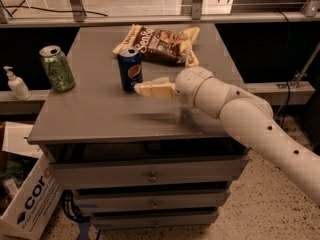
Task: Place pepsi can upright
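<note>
The cylindrical blue pepsi can (pixel 130 69) stands upright on the smooth grey cabinet top (pixel 95 116); the cream, wedge-shaped gripper (pixel 142 88) hangs just beside it; open or closed, I cannot tell.

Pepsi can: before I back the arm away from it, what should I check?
1. Pepsi can upright on the table: ok.
2. Can well inside the table edges: ok, it stands mid-table.
3. Gripper free of the can: cannot tell; its tip sits right at the can's lower side, low over the table.
4. Chip bag not touching the can: cannot tell; it lies just behind the can.
5. Green can out of the arm's way: ok, it stands upright near the table edge on the far side from the arm.
</note>
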